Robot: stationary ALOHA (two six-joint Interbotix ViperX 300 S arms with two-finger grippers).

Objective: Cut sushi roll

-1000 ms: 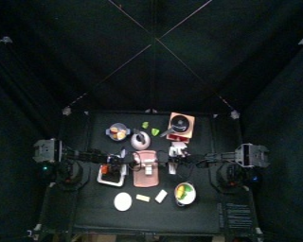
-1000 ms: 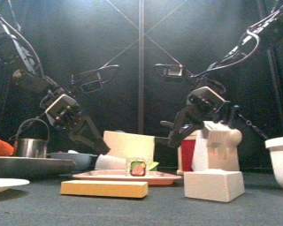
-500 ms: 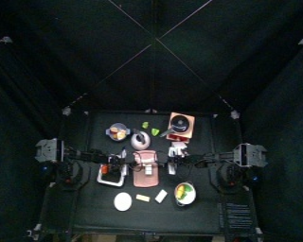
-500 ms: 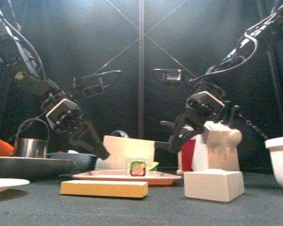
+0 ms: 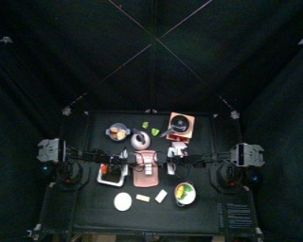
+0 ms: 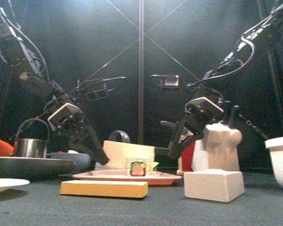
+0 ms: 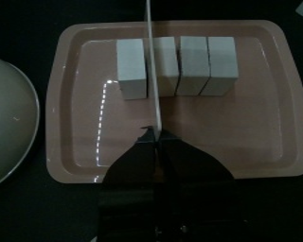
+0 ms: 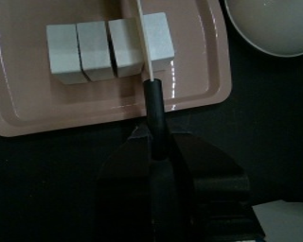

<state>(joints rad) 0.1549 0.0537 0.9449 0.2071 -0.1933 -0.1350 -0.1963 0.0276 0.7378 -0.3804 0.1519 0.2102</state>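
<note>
Sushi pieces (image 7: 177,64) on the pink tray (image 7: 79,142): four white blocks in a row in the left wrist view; right wrist view shows three on the left of the blade plus one on its right; one pink tray; one knife (image 8: 151,71), held over the row; a second thin blade (image 7: 151,66) in the left wrist view, whether it is the same knife cannot be told.

Front view: one yellow block (image 6: 103,188) lying flat; one white block (image 6: 212,185) near it; one metal cup (image 6: 32,146); one white bowl (image 6: 282,159) at the edge; one white plate rim (image 6: 4,186).

Arms: two; grippers: two, left (image 7: 155,142) and right (image 8: 158,142).
</note>
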